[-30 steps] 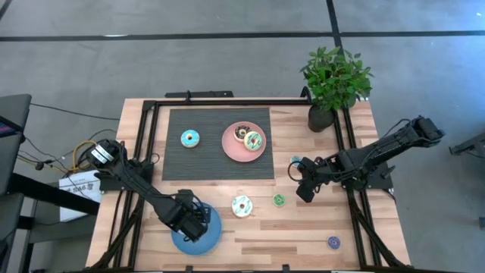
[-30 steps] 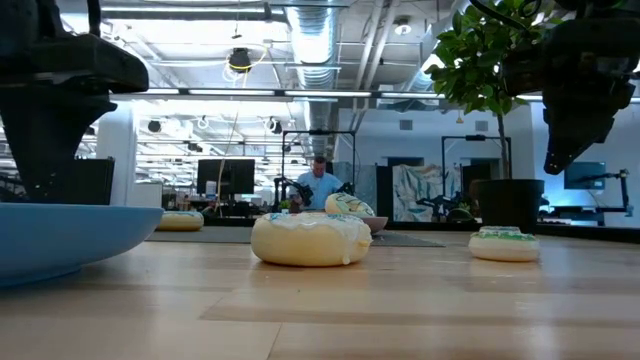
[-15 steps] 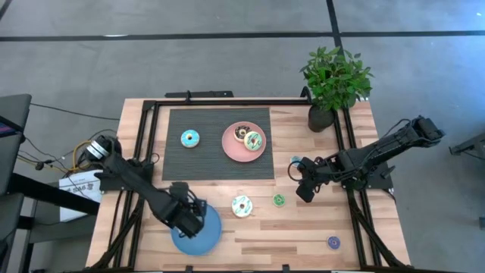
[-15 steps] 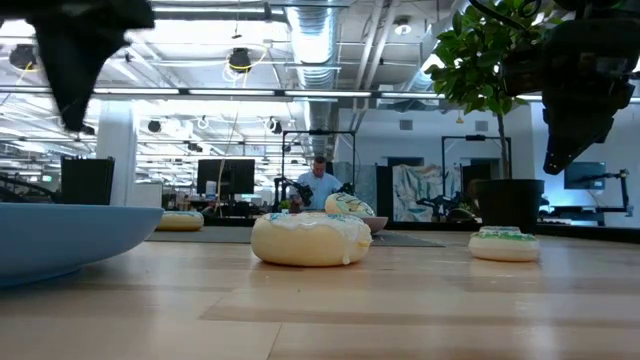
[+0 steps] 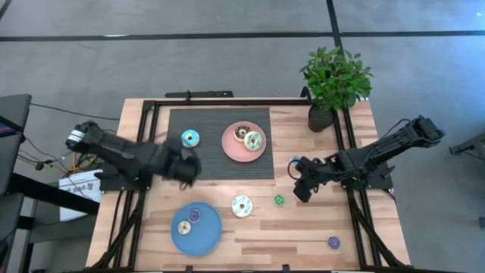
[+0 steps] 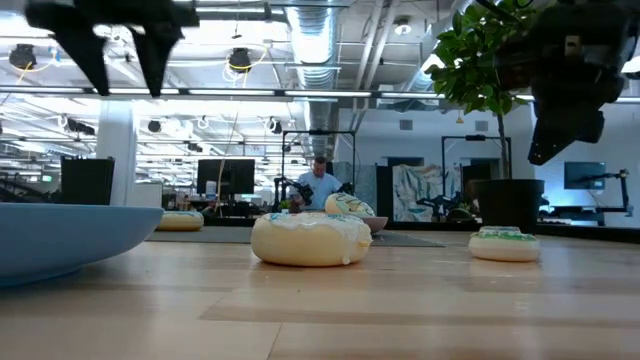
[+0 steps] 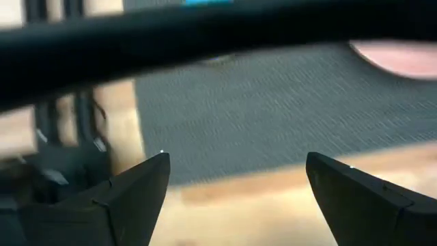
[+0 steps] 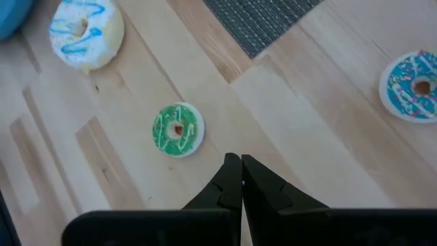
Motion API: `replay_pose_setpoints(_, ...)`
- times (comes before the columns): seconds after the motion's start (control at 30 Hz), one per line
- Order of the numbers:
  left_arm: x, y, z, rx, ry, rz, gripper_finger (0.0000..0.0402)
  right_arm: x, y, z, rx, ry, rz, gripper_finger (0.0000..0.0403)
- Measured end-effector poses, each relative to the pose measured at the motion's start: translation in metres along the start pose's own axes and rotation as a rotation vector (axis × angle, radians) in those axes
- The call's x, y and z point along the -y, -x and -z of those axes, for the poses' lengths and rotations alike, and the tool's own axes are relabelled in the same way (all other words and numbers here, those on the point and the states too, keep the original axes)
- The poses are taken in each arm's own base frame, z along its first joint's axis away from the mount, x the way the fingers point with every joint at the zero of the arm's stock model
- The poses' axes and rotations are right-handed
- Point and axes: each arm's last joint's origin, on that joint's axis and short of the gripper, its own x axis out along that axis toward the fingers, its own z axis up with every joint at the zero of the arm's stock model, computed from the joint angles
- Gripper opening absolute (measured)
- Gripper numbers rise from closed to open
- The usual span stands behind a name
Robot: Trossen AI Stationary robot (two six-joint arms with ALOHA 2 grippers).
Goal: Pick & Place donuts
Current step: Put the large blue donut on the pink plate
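My left gripper [image 5: 184, 167] hangs open and empty over the near left corner of the dark mat [image 5: 216, 155]; its fingers spread wide in the left wrist view [image 7: 235, 167]. On the blue plate [image 5: 206, 240] lie a cream donut [image 5: 183, 227] and a small purple one [image 5: 194, 216]. The pink plate [image 5: 232, 148] holds two donuts [image 5: 248, 137]. A light blue donut [image 5: 189, 138] lies on the mat. A white donut [image 5: 242, 205], a small green one [image 8: 177, 130] and a teal one [image 8: 413, 85] lie on the wood. My right gripper [image 8: 240, 164] is shut above the wood beside the green donut.
A potted plant [image 5: 322, 115] stands at the far right corner. Another small purple donut [image 5: 333, 242] lies near the front right edge. Black frame rails [image 5: 148, 144] run along the table's left, right and far sides.
My left gripper has risen off the blue plate and gone toward the table's far edge, to the mat's near left corner, turning as it went. The two donuts on the blue plate, hidden under it before, now show.
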Motion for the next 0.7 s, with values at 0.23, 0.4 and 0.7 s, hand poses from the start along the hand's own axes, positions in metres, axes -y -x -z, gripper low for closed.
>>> replay_pose_setpoints(0.23,-0.02,-0.055,-0.057,-0.04,-0.093,-0.051,0.0338,0.003,-0.001,-0.005,0.013,-0.124,0.004,0.0001)
replay_pose_setpoints(0.4,-0.031,-0.097,-0.089,-0.052,-0.088,0.058,0.0338,0.004,-0.001,-0.01,0.036,-0.173,-0.01,0.0001)
replay_pose_setpoints(0.7,-0.052,-0.157,-0.116,-0.105,-0.067,0.11,0.0338,0.005,-0.001,-0.021,0.091,-0.219,-0.05,0.0001)
